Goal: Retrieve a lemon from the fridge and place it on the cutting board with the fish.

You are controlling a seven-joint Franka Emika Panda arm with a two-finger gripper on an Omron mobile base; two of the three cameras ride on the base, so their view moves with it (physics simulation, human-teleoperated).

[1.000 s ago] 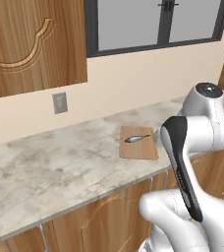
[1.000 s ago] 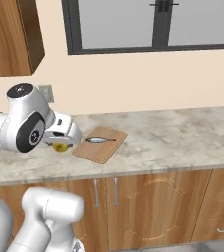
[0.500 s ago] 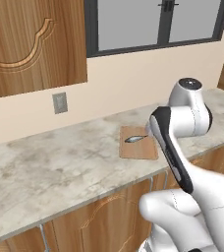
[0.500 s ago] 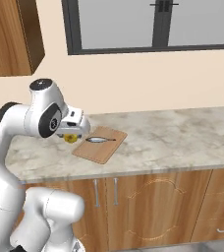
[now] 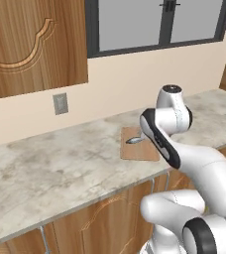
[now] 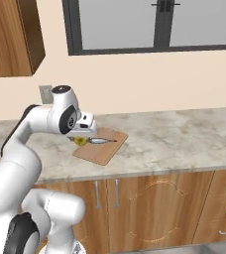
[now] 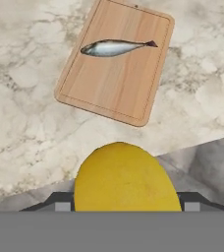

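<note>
**A:** So which step is this? Looks like the fetch part is done and it's the carry-over-and-place bit.

**B:** Yeah, that's my read. The gripper [image 6: 83, 139] is closed on the lemon [image 7: 127, 178], the yellow fruit sits right between the dark fingertips in the hand view, and you can see a bit of yellow under the hand in the right base view too. It's held in the air over the counter [image 6: 184, 134], just at the near-left edge of the board [image 7: 115, 65], not down on anything yet.

**A:** And the fish?

**B:** Fish [image 7: 116, 47] lies across the far part of the board, slim, silvery-grey with a dark tail, roughly crosswise. The near half of the board is bare wood.

**A:** So next move?

**B:** My guess: nudge forward until the lemon is over that bare half, come down, then open. It should stay clear of the fish so it doesn't land on it or shove it.

**A:** Anything sketchy?

**B:** Lemon's round and smooth, so if it's let go from too high or near the edge I'd expect it to roll off onto the counter. Low release, middle of the free wood.

**A:** How's the lemon look?

**B:** Bright yellow, plump oval, no marks I can make out. Its lower part is cut off at the bottom of the hand view.
</note>
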